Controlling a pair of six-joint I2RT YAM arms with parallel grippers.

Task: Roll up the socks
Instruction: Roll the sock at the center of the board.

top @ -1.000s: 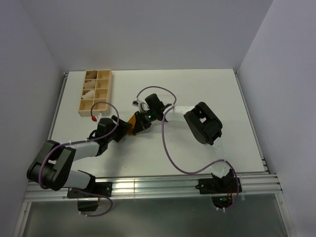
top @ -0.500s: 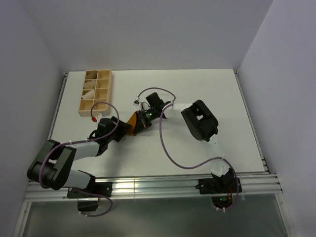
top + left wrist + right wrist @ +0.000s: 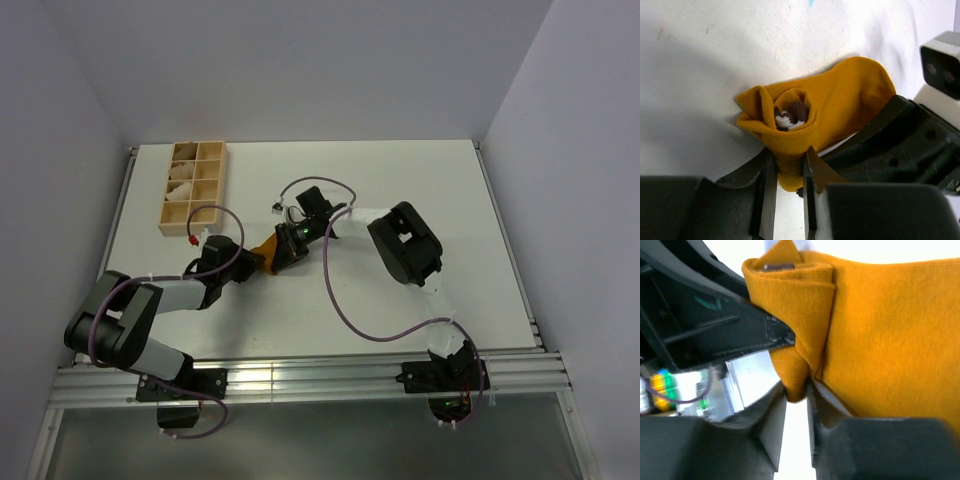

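The mustard-orange sock [image 3: 265, 250] lies mid-table between both grippers. In the left wrist view the sock [image 3: 845, 105] is rolled at one end, with dark brown and white cuff showing inside the coil. My left gripper [image 3: 786, 167] is shut on the lower part of that roll. My right gripper [image 3: 797, 389] pinches a fold of the sock [image 3: 890, 340] at its fingertips, from the opposite side. In the top view the left gripper [image 3: 250, 262] and right gripper [image 3: 277, 248] nearly touch over the sock, hiding most of it.
A wooden compartment box [image 3: 213, 166] stands at the back left, with pale cream bundles [image 3: 181, 183] in some cells. The right arm's purple cable [image 3: 340, 310] loops over the table's near middle. The metal rail [image 3: 320, 375] runs along the near edge.
My left gripper has closed from wide open onto the rolled end, and its arm has edged toward the sock. The right gripper has turned slightly and loosened a little.
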